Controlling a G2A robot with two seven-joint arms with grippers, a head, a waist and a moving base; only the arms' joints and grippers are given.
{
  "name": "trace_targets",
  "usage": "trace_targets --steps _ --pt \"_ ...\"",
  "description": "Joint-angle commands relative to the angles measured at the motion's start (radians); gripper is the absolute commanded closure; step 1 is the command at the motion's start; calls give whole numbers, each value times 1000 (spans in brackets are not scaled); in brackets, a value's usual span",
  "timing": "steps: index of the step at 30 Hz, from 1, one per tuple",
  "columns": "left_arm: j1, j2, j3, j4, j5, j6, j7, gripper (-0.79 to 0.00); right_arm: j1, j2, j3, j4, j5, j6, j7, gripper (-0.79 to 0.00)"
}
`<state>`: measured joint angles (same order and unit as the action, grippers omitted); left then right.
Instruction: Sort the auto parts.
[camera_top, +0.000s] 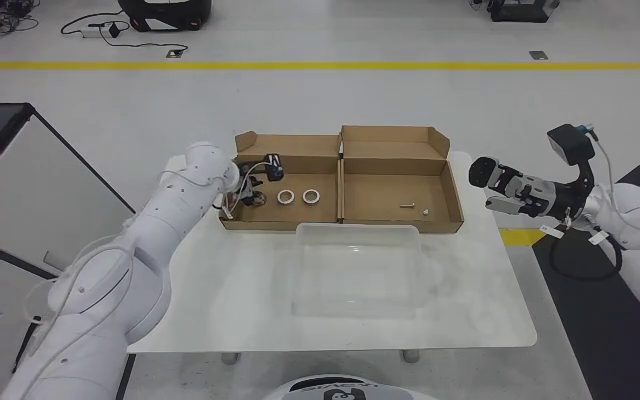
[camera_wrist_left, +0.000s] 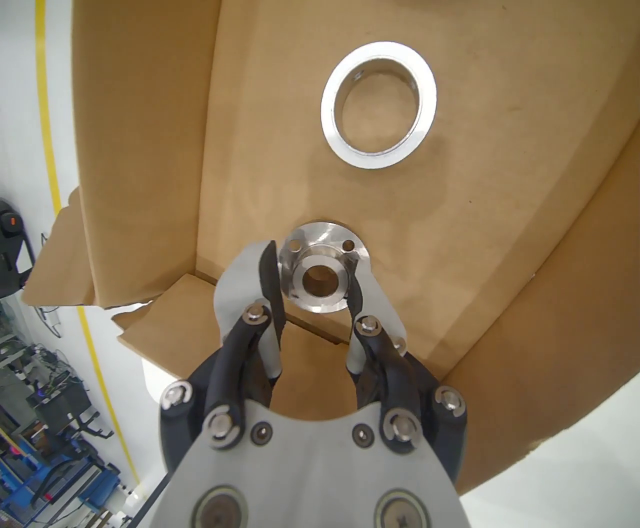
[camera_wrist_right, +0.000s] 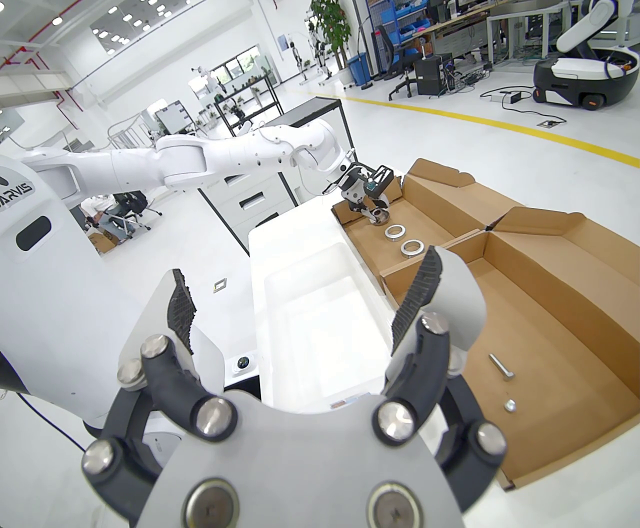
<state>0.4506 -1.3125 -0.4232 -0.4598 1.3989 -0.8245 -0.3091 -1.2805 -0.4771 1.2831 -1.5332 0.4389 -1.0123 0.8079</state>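
Rings (camera_top: 286, 197) sit in cardboard box (camera_top: 300, 216) beside flange (camera_wrist_left: 320, 236) released by left tool (camera_wrist_left: 311, 256); right tool (camera_wrist_right: 307, 264) apart.

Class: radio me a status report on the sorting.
Left gripper opening around silver flanged metal hub in brown cardboard box. Right gripper open, empty. No obstruction.

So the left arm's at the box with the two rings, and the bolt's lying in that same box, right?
Not quite. The bolt lies in the other box, as the right wrist view shows. The left gripper is indeed at the ring box, where the two rings lie.
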Motion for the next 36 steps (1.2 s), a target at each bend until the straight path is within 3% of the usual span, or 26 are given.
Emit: trace_targets --steps 1,8,12,20,22,28,36 --pt "-4 -1 0 9 10 1 16 -785 0 0 0 0 0 0 0 -785" --pt "-26 2 -14 1 24 -7 78 -785 0 0 0 0 0 0 0 -785" --pt "-33 10 -38 -40 -8 -80 154 -785 0 0 0 0 0 0 0 -785" --pt "-4 55 -107 -168 -75 -186 281 -785 0 0 0 0 0 0 0 -785" --pt "14 71 -123 -238 -87 -188 312 -785 0 0 0 0 0 0 0 -785" --pt "86 157 -184 -424 -206 -188 350 -785 0 0 0 0 0 0 0 -785" --pt "230 342 -314 -790 -349 -188 302 -785 0 0 0 0 0 0 0 -785"
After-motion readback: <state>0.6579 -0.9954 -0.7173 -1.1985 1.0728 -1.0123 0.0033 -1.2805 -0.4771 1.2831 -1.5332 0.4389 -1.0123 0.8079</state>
